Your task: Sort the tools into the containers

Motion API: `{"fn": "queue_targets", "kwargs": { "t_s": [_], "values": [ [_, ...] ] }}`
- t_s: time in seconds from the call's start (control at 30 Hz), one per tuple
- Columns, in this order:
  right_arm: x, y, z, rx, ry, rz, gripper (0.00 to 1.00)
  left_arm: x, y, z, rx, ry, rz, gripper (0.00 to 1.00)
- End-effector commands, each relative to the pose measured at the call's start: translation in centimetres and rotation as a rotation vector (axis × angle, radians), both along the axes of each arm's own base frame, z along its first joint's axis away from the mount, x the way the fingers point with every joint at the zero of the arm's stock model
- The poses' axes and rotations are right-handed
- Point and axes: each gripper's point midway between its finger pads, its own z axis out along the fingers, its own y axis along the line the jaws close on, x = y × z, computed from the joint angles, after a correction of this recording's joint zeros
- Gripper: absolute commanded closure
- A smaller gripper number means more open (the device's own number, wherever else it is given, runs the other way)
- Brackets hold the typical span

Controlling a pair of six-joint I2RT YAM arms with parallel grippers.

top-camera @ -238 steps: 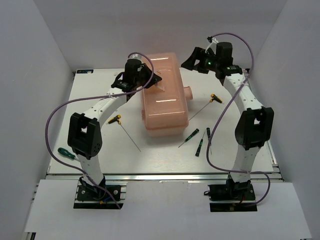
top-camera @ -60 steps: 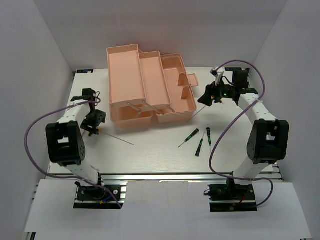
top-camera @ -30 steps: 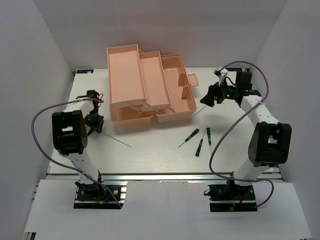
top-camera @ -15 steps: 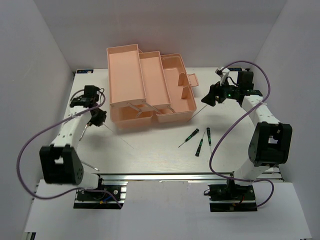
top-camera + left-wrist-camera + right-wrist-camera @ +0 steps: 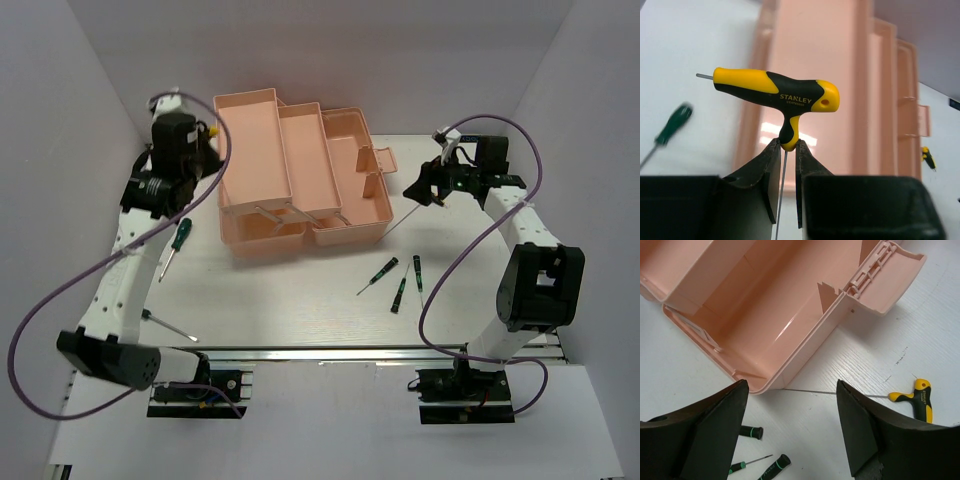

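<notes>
The salmon-pink toolbox (image 5: 335,215) stands open with its trays fanned out; it also shows in the left wrist view (image 5: 810,60) and the right wrist view (image 5: 765,315). My left gripper (image 5: 190,140) is raised by the box's left tray. It is shut (image 5: 786,145) on a yellow-and-black T-handled rod (image 5: 775,90), just below its handle. My right gripper (image 5: 420,190) is open and empty above the table right of the box. A second yellow-handled rod (image 5: 915,397) lies below it. The larger green screwdriver (image 5: 172,243) lies left of the box. Three small screwdrivers (image 5: 399,285) lie in front.
The box's latch flap (image 5: 890,275) sticks out to its right. The small screwdrivers' handles (image 5: 747,431) lie just before the box's front corner. A thin metal shaft (image 5: 170,327) shows at the table's front left. White walls close in both sides.
My left arm has risen from the table with the yellow-handled rod and swung up beside the box's left tray. The green screwdriver is uncovered. My right gripper has moved across and down.
</notes>
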Motion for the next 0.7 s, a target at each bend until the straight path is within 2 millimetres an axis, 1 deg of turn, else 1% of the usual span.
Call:
{"fn": "queue_targets", "kwargs": {
  "t_s": [0.0, 0.03, 0.07, 0.1, 0.13, 0.2, 0.23, 0.3, 0.33, 0.37, 0.4, 0.43, 0.47, 0.5, 0.53, 0.57, 0.6, 0.63, 0.67],
  "values": [
    [1.7, -0.2, 1.8, -0.011, -0.05, -0.042, 0.24, 5.1, -3.7, 4.8, 0.141, -0.146, -0.228, 1.0],
    [2.1, -0.6, 1.7, -0.023, -0.044, -0.077, 0.25, 5.6, -4.4, 8.8, 0.146, -0.223, -0.263, 1.0],
    [2.3, -0.9, 1.5, -0.03, -0.037, -0.1, 0.25, 6.4, -4.9, 9.5, 0.152, -0.234, -0.288, 1.0],
    [2.7, -1.5, 1.0, -0.052, -0.026, -0.148, 0.26, 8.4, -5.7, 8.0, 0.167, -0.194, -0.312, 1.0],
    [3.2, -1.8, 1.1, -0.053, -0.037, -0.174, 0.27, 8.9, -6.4, 10.3, 0.163, -0.247, -0.342, 1.0],
    [3.5, -2.2, 0.6, -0.046, -0.004, -0.23, 0.27, 10.8, -7.1, 9.9, 0.165, -0.237, -0.36, 1.0],
    [3.9, -2.7, 0.5, -0.053, -0.004, -0.264, 0.28, 12.9, -7.8, 9.1, 0.162, -0.228, -0.37, 1.0],
    [4.1, -2.8, 0.1, -0.033, 0.023, -0.305, 0.28, 14.9, -8.2, 8.0, 0.149, -0.218, -0.36, 1.0],
    [4.2, -2.9, -0.1, -0.033, 0.027, -0.314, 0.28, 16.4, -8.6, 6.3, 0.123, -0.194, -0.349, 1.0],
    [4.5, -3.0, -0.1, -0.014, 0.036, -0.336, 0.28, 17.3, -8.2, 6.2, 0.109, -0.209, -0.327, 1.0],
    [4.7, -3.0, -0.6, -0.014, 0.051, -0.345, 0.27, 17.9, -8.2, 5.7, 0.095, -0.205, -0.322, 1.0],
    [4.9, -3.0, -0.7, -0.015, 0.056, -0.346, 0.26, 18.6, -8.3, 4.5, 0.073, -0.186, -0.315, 1.0],
    [5.0, -3.1, -1.0, -0.016, 0.067, -0.354, 0.26, 19.0, -7.9, 4.0, 0.068, -0.176, -0.3, 0.97],
    [5.3, -3.2, -1.8, -0.009, 0.102, -0.373, 0.24, 19.1, -7.9, 3.6, 0.061, -0.167, -0.298, 0.85],
    [5.7, -3.2, -1.7, -0.012, 0.105, -0.374, 0.24, 19.2, -7.9, 3.1, 0.052, -0.153, -0.29, 0.76],
    [5.8, -3.3, -2.9, -0.019, 0.14, -0.377, 0.22, 19.2, -7.8, 2.4, 0.054, -0.134, -0.286, 0.67],
    [6.0, -3.4, -3.4, -0.017, 0.167, -0.401, 0.21, 19.2, -7.8, 2.2, 0.052, -0.128, -0.287, 0.55],
    [6.4, -3.6, -3.4, -0.022, 0.172, -0.406, 0.21, 19.1, -7.8, 2.2, 0.057, -0.126, -0.287, 0.5],
    [6.6, -3.7, -4.8, -0.034, 0.21, -0.413, 0.21, 19.0, -7.6, 2.4, 0.06, -0.125, -0.285, 0.45]
  ]
}}
